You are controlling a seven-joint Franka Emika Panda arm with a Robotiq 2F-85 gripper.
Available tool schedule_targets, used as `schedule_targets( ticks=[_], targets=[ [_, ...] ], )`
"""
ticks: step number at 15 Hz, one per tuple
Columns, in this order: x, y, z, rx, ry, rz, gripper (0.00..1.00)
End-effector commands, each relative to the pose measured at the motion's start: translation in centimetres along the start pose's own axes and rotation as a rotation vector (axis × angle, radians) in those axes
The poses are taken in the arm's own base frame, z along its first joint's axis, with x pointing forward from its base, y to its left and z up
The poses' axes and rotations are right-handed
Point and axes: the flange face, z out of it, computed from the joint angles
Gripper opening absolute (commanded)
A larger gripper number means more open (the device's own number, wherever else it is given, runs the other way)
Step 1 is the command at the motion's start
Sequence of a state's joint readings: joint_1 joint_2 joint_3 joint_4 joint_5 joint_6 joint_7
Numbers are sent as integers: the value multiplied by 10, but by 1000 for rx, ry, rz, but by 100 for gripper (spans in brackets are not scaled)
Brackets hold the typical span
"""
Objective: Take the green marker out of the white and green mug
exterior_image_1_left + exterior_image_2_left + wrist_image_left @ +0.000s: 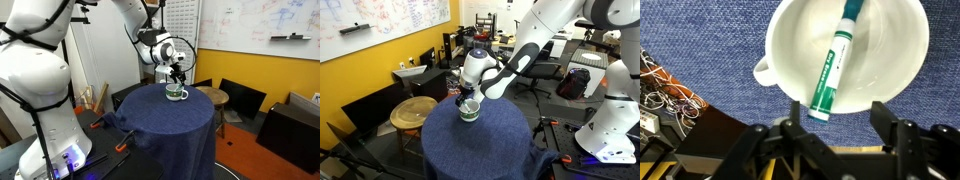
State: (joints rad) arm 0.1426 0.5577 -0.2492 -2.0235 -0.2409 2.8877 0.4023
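The white and green mug (176, 95) stands on the blue-covered round table (170, 125), toward its far side; it also shows in an exterior view (469, 109). In the wrist view the mug (880, 60) is seen from above, with the green marker (833, 62) leaning inside, its lower end sticking over the rim. My gripper (838, 112) is open, its fingers on either side of the marker's end, right above the mug. In both exterior views the gripper (177, 76) (463, 95) hangs just over the mug.
A round wooden stool (413, 111) stands beside the table. Black chairs (240, 100) and a dark box (295, 125) lie behind. Orange clamps (122, 147) hold the cloth. Cables (665, 85) lie on the floor below the table edge.
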Motion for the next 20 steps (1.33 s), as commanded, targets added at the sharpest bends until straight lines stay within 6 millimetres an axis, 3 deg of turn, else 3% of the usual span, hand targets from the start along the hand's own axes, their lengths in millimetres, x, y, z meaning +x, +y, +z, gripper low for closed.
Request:
schedule_targets(
  ticks=[1,11,13,15,20],
  targets=[
    [5,-2,-1,1,29,10,67],
    [4,1,-3,0,33,22,36],
    [4,2,-3,-2,32,25,27],
    [4,3,-4,-5,35,26,6],
    [3,2,-8,-19,44,17,6]
  ],
)
